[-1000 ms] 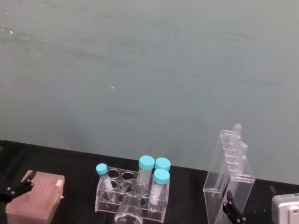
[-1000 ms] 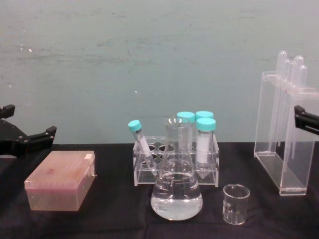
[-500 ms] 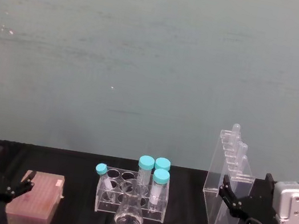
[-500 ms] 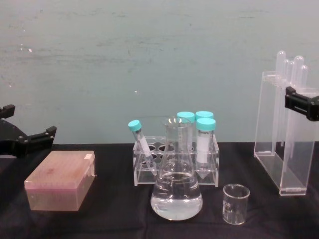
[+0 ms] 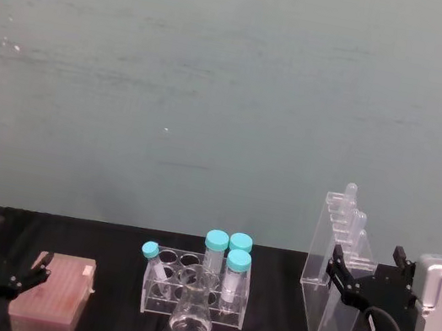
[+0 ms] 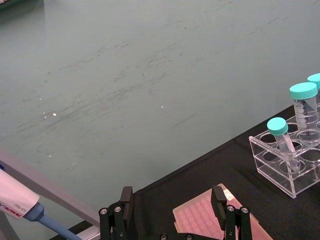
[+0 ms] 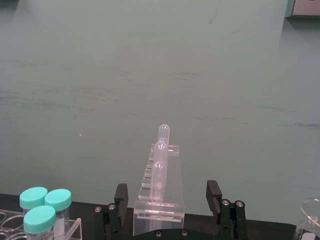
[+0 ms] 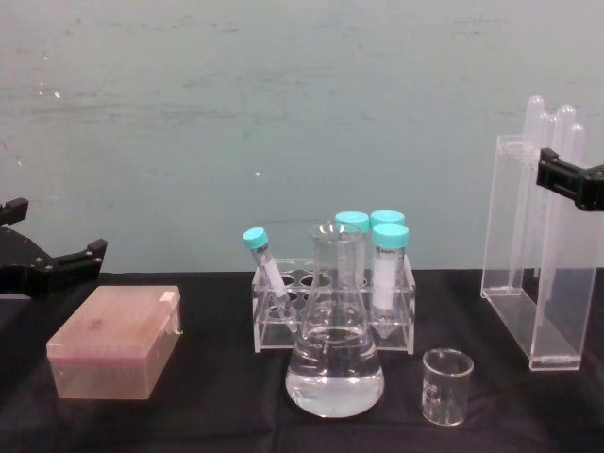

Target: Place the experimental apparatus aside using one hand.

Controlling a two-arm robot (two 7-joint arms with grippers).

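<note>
Now the right gripper [image 5: 363, 272] is up by the top of the tall clear stand [image 8: 528, 283]. Its two black fingers [image 7: 120, 200] are wide apart, and from the right wrist view the stand sits between them. I cannot tell if a finger touches the stand. The stand is upright on the right side of the black table [image 8: 208, 415], with long glass test tubes [image 8: 557, 132] poking out of its top.

The big flask [image 8: 334, 359] with clear water in it stands in the middle, near the front. The small beaker [image 8: 445, 385] is just beside it, on the right. Behind the flask is a clear rack [image 8: 330, 311] holding tubes with blue caps.

The left gripper [image 6: 171, 200] hangs low on the left, near a pink box [image 8: 113, 342]. Its fingers are wide apart too and hold nothing.
</note>
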